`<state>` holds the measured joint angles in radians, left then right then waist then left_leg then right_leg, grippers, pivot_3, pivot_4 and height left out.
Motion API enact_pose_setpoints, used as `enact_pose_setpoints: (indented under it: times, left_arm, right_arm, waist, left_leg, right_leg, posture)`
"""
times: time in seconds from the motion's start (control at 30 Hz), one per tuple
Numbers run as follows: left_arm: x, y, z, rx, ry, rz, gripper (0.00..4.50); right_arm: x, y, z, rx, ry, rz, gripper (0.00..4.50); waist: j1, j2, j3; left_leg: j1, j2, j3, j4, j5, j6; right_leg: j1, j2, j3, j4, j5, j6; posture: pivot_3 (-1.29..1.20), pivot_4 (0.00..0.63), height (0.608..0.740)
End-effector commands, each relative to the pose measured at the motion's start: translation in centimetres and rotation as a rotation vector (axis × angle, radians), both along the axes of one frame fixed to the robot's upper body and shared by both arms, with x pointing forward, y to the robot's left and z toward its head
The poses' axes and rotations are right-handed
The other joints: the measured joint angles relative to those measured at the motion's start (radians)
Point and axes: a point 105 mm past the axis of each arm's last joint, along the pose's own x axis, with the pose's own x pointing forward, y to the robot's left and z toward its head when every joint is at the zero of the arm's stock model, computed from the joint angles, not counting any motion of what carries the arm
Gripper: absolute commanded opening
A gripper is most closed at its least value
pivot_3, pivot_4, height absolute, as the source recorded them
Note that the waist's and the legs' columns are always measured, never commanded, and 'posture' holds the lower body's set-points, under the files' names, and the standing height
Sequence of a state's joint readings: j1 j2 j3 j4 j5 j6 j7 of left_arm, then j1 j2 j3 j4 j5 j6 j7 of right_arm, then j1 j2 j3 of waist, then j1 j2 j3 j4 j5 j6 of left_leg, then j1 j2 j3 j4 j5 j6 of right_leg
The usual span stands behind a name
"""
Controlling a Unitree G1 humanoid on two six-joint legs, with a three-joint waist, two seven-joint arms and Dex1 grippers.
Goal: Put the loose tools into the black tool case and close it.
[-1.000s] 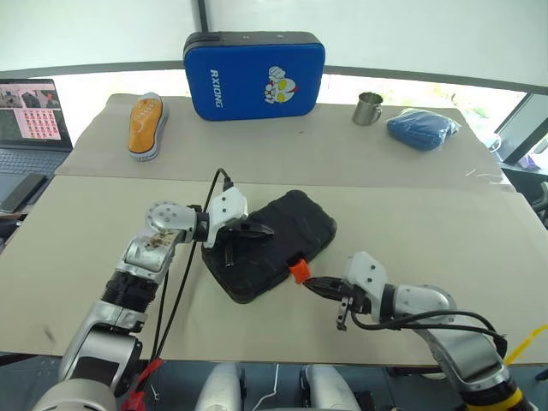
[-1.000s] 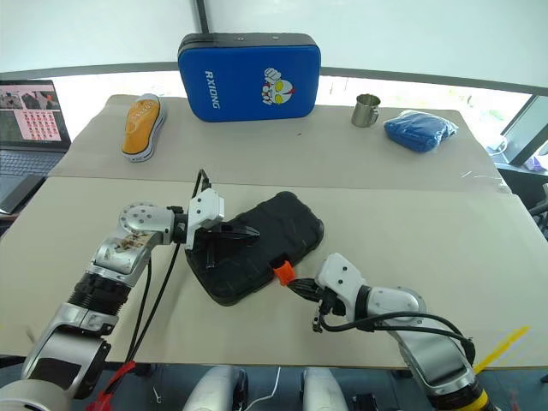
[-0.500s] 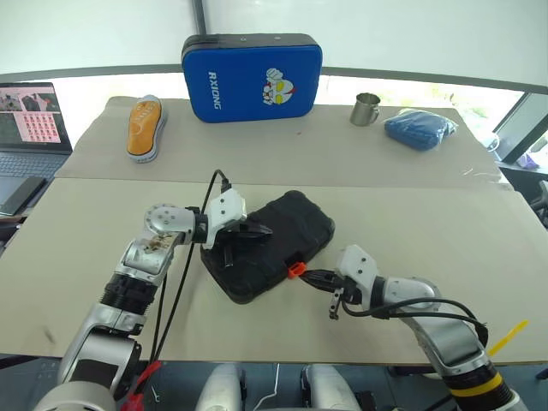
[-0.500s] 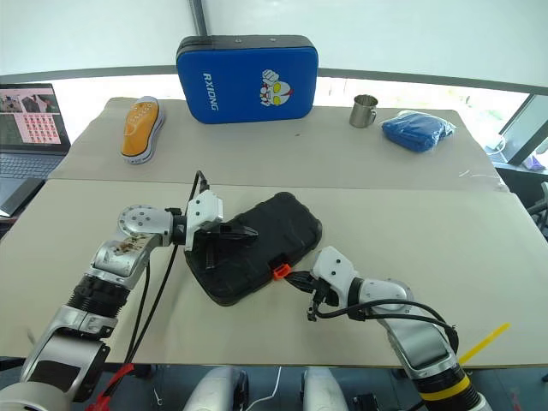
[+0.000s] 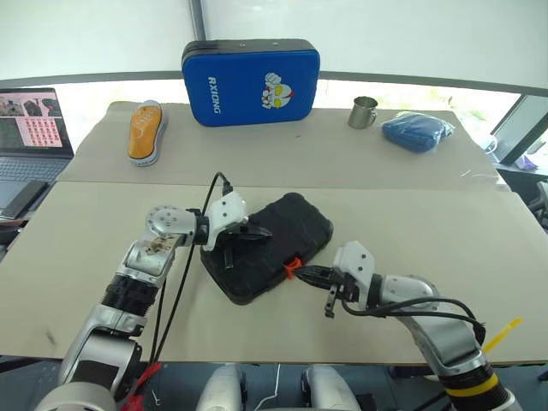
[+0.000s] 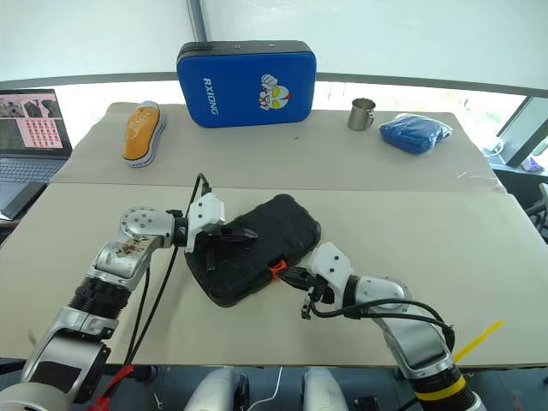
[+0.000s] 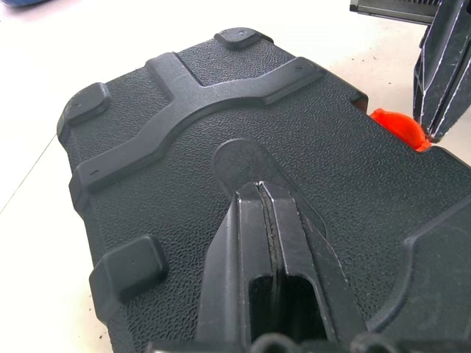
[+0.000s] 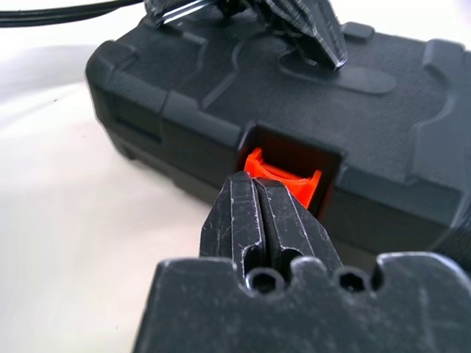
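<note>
Black tool case (image 5: 270, 246) lies shut on the desk (image 5: 445, 223), long axis slanting away to the right. Its orange latch (image 8: 283, 172) sits directly ahead of the right pincer (image 8: 268, 213), closed and empty, the nearer one; the left pincer (image 7: 268, 220), also closed, presses the lid.

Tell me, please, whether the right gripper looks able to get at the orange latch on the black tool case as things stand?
Probably yes: the right gripper, shut, points straight at the orange latch with nothing between them, while the left gripper rests on the black tool case lid, away from the latch.
</note>
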<state>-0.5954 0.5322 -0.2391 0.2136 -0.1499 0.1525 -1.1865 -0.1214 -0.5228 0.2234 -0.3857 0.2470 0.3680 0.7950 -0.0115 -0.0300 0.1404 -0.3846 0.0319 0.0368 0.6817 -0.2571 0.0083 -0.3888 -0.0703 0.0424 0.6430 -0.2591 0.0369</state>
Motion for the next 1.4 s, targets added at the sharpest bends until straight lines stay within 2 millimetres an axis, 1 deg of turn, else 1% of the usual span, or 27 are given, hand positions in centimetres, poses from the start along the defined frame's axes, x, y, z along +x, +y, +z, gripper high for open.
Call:
enact_pose_setpoints:
  times: [0.03, 0.1, 0.2, 0.37, 0.47, 0.57, 0.7, 0.8, 0.93, 1.0, 1.07, 1.13, 1.2, 1.23, 1.27, 1.3, 1.33, 1.4]
  left_arm:
    - [-1.3, 0.1, -4.7, 0.103, 0.159, -0.002, 0.00]
    - [-1.3, 0.2, -4.7, 0.104, 0.159, 0.001, 0.00]
    - [-1.2, 0.3, -4.7, 0.106, 0.159, 0.004, 0.00]
    - [-1.1, 0.4, -4.7, 0.108, 0.162, 0.010, 0.00]
    - [-1.2, 0.6, -5.1, 0.123, 0.179, 0.017, 0.00]
    - [-1.4, 0.8, -5.6, 0.142, 0.206, 0.025, 0.00]
    - [-1.5, 0.9, -5.8, 0.136, 0.217, 0.026, 0.00]
    - [-1.7, 1.4, -6.2, 0.150, 0.237, 0.035, 0.00]
    - [-1.8, 2.0, -6.3, 0.134, 0.224, 0.058, 0.00]
    - [-1.7, 2.0, -4.9, 0.036, 0.166, 0.060, 0.00]
    - [-1.9, 2.8, -3.1, -0.068, 0.100, 0.072, 0.55]
    - [-2.4, 4.3, -1.8, -0.125, 0.059, 0.100, 1.18]
    - [-3.0, 6.4, -1.2, -0.126, 0.046, 0.150, 2.01]
    - [-3.3, 7.6, -0.8, -0.124, 0.027, 0.185, 2.32]
    - [-3.6, 8.7, -0.5, -0.125, 0.022, 0.216, 2.82]
    - [-4.0, 10.0, -0.4, -0.119, 0.022, 0.254, 3.11]
    - [-4.4, 11.0, -0.2, -0.123, 0.010, 0.276, 3.52]
    - [-5.7, 13.2, -0.6, -0.079, -0.026, 0.328, 4.22]
  right_arm:
    - [0.6, -0.6, -0.5, -0.064, -0.021, -0.028, 0.14]
    - [0.3, -0.7, -1.1, -0.085, 0.013, -0.019, 0.14]
    - [0.2, -0.6, -0.9, -0.076, 0.009, -0.020, 0.14]
    - [0.8, 0.2, -0.2, -0.034, -0.024, -0.023, 0.14]
    - [0.9, 0.8, 0.2, -0.016, -0.037, -0.006, 0.14]
    - [1.3, 1.4, 0.2, -0.021, -0.039, -0.006, 0.14]
    - [2.2, 1.4, -0.1, -0.027, -0.050, -0.028, 0.14]
    - [2.6, 1.5, 0.2, -0.008, -0.065, -0.030, 0.14]
    - [2.0, 1.9, 1.1, 0.036, -0.072, 0.009, 0.14]
    - [1.1, 1.4, 1.0, 0.035, -0.059, 0.036, 0.14]
    - [0.5, 0.2, 1.3, 0.052, -0.034, 0.023, 0.00]
    - [-0.2, -1.2, 1.6, 0.062, -0.012, 0.017, 0.61]
    - [-0.7, -2.8, 1.7, 0.033, -0.032, 0.013, 1.26]
    - [-0.8, -3.7, 1.8, 0.015, -0.046, 0.007, 1.53]
    - [-0.9, -4.6, 1.8, -0.003, -0.065, 0.001, 1.94]
    - [-1.0, -5.4, 1.8, -0.022, -0.093, 0.007, 2.20]
    - [-1.2, -6.2, 1.8, -0.038, -0.119, 0.017, 2.56]
    - [-1.3, -7.7, 1.9, -0.043, -0.179, 0.039, 3.25]
  waist:
    - [0.000, 0.000, -0.002]
    - [0.001, 0.001, -0.003]
    - [0.001, 0.001, -0.003]
    - [0.000, 0.001, -0.003]
    - [-0.001, 0.001, -0.003]
    - [-0.007, 0.001, -0.003]
    - [-0.009, 0.001, -0.004]
    - [-0.009, 0.001, -0.004]
    - [-0.011, 0.001, -0.004]
    - [-0.013, 0.002, -0.004]
    - [-0.017, 0.003, -0.004]
    - [-0.020, 0.004, -0.005]
    - [-0.025, 0.004, -0.004]
    - [-0.026, 0.004, -0.004]
    - [-0.029, 0.004, -0.004]
    - [-0.030, 0.005, -0.003]
    - [-0.030, 0.005, -0.003]
    - [-0.030, 0.005, -0.003]
  left_leg:
    - [0.000, 0.000, 0.000, 0.000, 0.000, 0.000]
    - [0.001, 0.000, 0.000, 0.000, 0.000, 0.000]
    - [0.000, 0.000, 0.001, -0.001, 0.000, 0.000]
    - [0.000, 0.000, 0.000, -0.001, 0.000, 0.000]
    - [0.001, 0.000, 0.000, -0.001, 0.000, 0.000]
    - [0.001, 0.001, 0.000, -0.001, 0.000, 0.000]
    - [0.003, 0.003, 0.000, -0.001, 0.000, 0.000]
    - [0.004, 0.004, 0.000, -0.001, 0.000, 0.000]
    - [0.004, 0.004, 0.000, -0.002, 0.000, 0.000]
    - [0.004, 0.005, 0.000, -0.003, 0.000, 0.000]
    - [0.004, 0.005, -0.001, -0.004, 0.000, 0.000]
    - [0.004, 0.006, -0.003, -0.006, 0.000, 0.000]
    - [0.004, 0.006, -0.004, -0.007, -0.001, 0.000]
    - [0.004, 0.007, -0.004, -0.008, -0.001, 0.000]
    - [0.005, 0.007, -0.004, -0.008, -0.001, 0.000]
    - [0.005, 0.008, -0.004, -0.008, -0.001, 0.000]
    - [0.005, 0.008, -0.003, -0.009, -0.001, 0.000]
    - [0.006, 0.009, -0.002, -0.009, -0.001, 0.000]
  right_leg:
    - [0.000, 0.000, 0.000, 0.000, 0.000, 0.000]
    - [0.000, 0.000, 0.000, 0.000, 0.000, 0.000]
    - [0.000, 0.000, 0.000, 0.000, 0.000, 0.000]
    - [0.000, 0.000, 0.000, -0.001, 0.000, 0.000]
    - [0.000, 0.000, 0.000, -0.001, 0.000, 0.000]
    - [0.000, 0.002, 0.001, 0.000, 0.000, -0.001]
    - [0.001, 0.005, 0.002, 0.000, 0.000, -0.002]
    - [0.001, 0.006, 0.002, 0.001, 0.000, -0.003]
    - [0.001, 0.006, 0.003, 0.001, 0.000, -0.003]
    - [0.000, 0.007, 0.003, 0.001, 0.000, -0.004]
    - [-0.001, 0.007, 0.004, 0.000, -0.001, -0.004]
    - [-0.001, 0.007, 0.005, 0.000, -0.001, -0.005]
    - [-0.001, 0.007, 0.005, -0.001, -0.001, -0.005]
    - [-0.001, 0.007, 0.005, -0.001, -0.001, -0.006]
    - [-0.001, 0.008, 0.005, -0.001, -0.001, -0.006]
    - [-0.002, 0.008, 0.005, -0.001, -0.002, -0.006]
    - [-0.002, 0.008, 0.005, -0.001, -0.002, -0.006]
    - [-0.002, 0.008, 0.005, -0.001, -0.002, -0.006]
  posture:
    - [0.00, 0.150, 0.740]
    - [0.00, 0.150, 0.740]
    - [0.00, 0.150, 0.740]
    - [0.00, 0.150, 0.740]
    - [0.00, 0.150, 0.740]
    - [0.00, 0.150, 0.740]
    - [0.00, 0.150, 0.740]
    - [0.00, 0.150, 0.740]
    - [0.00, 0.150, 0.740]
    - [0.00, 0.150, 0.740]
    - [0.00, 0.150, 0.740]
    - [0.00, 0.150, 0.740]
    - [0.00, 0.150, 0.740]
    - [0.00, 0.150, 0.740]
    - [0.00, 0.150, 0.740]
    - [0.00, 0.150, 0.740]
    - [0.00, 0.150, 0.740]
    - [0.00, 0.150, 0.740]
